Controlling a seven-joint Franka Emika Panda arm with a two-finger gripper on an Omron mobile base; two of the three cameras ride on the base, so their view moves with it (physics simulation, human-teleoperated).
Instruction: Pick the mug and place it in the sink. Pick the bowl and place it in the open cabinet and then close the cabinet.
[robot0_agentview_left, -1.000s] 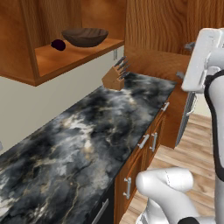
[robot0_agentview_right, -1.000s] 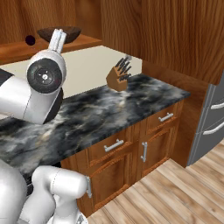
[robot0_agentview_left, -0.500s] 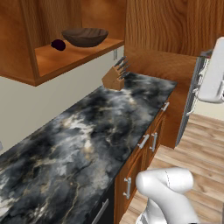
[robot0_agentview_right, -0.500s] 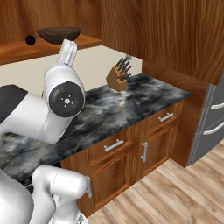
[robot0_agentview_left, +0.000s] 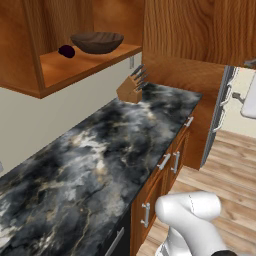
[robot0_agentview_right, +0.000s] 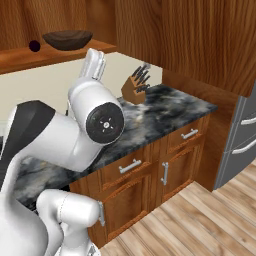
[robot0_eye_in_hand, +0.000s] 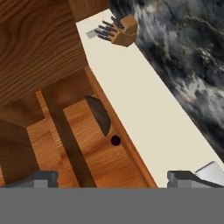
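Down front, the arm (robot0_agentview_right: 75, 130) is bent up over the counter (robot0_agentview_left: 95, 165), gripper (robot0_eye_in_hand: 113, 178) wide open holding nothing. Plenty of bare counter to the knife block (robot0_agentview_left: 131, 88). Bowl (robot0_agentview_left: 97, 42) sits in the open cabinet (robot0_agentview_left: 80, 62), near the shelf edge beside a small purple ball (robot0_agentview_left: 66, 50).

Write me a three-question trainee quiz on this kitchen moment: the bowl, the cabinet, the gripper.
1. True or false: the bowl sits on the counter.
2. Multiple choice: what lies beside the bowl on the cabinet shelf? A) a small dark purple round object B) a teal mug C) a spoon
3. Fill in: the knife block stands at the back of the ____, against the wall.

Key
1. False: it rests on the shelf of the open cabinet.
2. A.
3. Counter. The gripper is open, holding nothing.
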